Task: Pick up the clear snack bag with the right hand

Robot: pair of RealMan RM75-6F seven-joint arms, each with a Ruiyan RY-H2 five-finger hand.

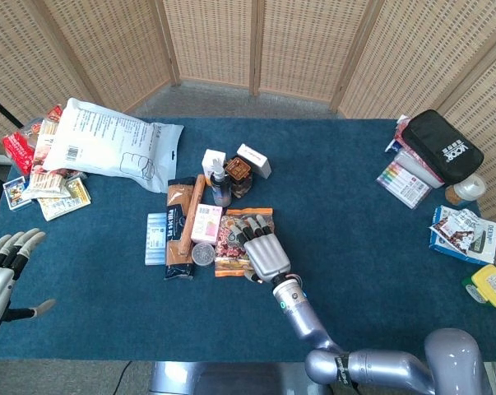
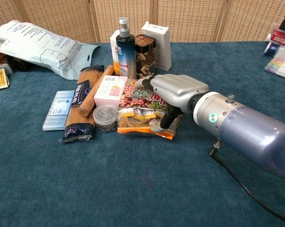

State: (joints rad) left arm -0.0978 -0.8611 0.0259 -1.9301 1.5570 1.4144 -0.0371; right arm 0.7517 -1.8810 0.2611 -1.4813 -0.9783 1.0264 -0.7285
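Note:
The clear snack bag [image 1: 227,243] [image 2: 135,118], full of orange and yellow wrapped pieces under a red printed label, lies flat in the middle of the blue table. My right hand [image 1: 264,251] [image 2: 177,92] rests on top of it. Its fingers stretch over the bag's far half and its thumb touches the near right edge. The bag stays on the cloth, and the hand hides most of its right side. My left hand [image 1: 5,276] hovers at the table's near left edge, fingers spread, holding nothing.
Touching the bag's left side are a pink box [image 2: 110,90] and a small round tin [image 2: 105,118], with a brown pasta pack [image 2: 83,111] beyond. A spray bottle [image 2: 125,47], a nut jar [image 2: 144,54] and a white box [image 2: 157,38] stand just behind.

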